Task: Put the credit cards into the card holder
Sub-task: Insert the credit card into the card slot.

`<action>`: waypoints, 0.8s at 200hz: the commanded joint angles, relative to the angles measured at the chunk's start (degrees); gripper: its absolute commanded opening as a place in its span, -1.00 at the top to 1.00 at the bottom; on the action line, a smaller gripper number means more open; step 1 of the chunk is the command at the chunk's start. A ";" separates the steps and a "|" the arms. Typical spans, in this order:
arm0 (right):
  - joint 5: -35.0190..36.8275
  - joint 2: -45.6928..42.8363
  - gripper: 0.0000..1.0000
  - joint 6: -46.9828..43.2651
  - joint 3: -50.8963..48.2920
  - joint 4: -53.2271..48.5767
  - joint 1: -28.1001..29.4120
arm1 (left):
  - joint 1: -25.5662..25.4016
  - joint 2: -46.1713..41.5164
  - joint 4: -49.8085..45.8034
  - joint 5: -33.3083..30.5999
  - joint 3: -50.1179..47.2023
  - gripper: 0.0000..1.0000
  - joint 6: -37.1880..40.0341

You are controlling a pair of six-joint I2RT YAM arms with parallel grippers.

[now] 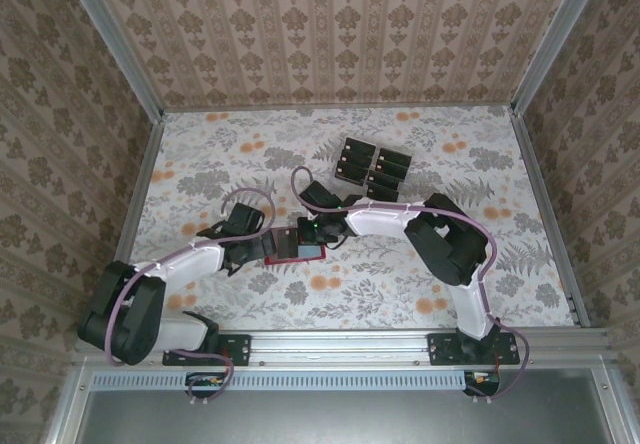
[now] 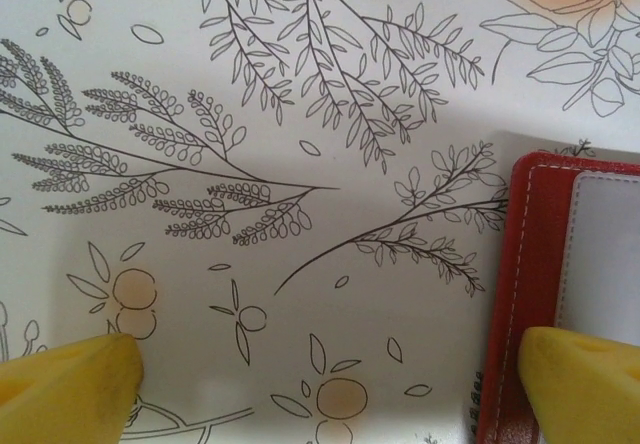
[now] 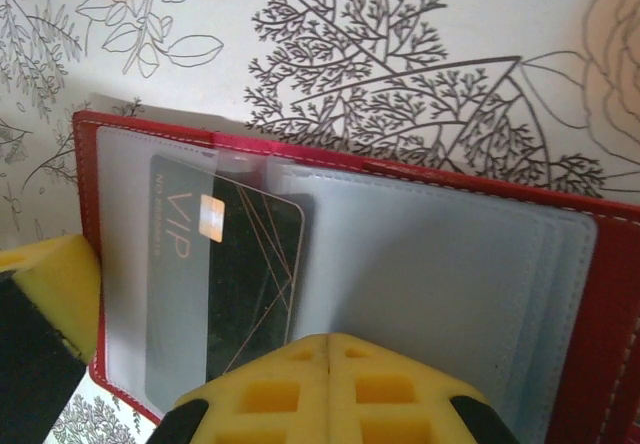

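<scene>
Right gripper (image 3: pixel 330 354): closed at credit card's (image 3: pixel 245 274) edge; grip unclear.
Left gripper (image 2: pixel 325 379): wide open, card holder (image 2: pixel 510 294) beside.
Top view: spare cards (image 1: pixel 372 167) beyond both.

Open card holder (image 3: pixel 612 294), card (image 3: pixel 250 284) half-sleeved — fingers (image 3: pixel 400 389) closed

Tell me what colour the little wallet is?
The wallet is red outside, greyish inside; right wrist view shows it best.
</scene>
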 commanded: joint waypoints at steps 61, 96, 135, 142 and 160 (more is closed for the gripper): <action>-0.36 2.81 0.93 -1.42 5.20 -3.88 2.15 | -0.47 2.32 2.87 1.96 -1.39 -1.00 0.49; -0.71 4.82 0.94 -1.58 7.43 -4.72 2.61 | -0.82 2.20 2.79 2.28 -0.86 -1.00 0.37; 0.38 4.19 0.94 -2.08 5.97 -4.70 2.44 | -0.82 1.46 1.84 2.35 0.16 -0.99 0.76; 0.52 3.81 0.94 -2.18 5.37 -4.54 2.34 | -0.82 1.29 1.73 2.44 0.30 -1.00 0.86; 0.61 3.11 0.94 -1.94 3.42 -3.89 1.90 | -0.86 0.83 1.37 2.58 0.69 -1.00 0.98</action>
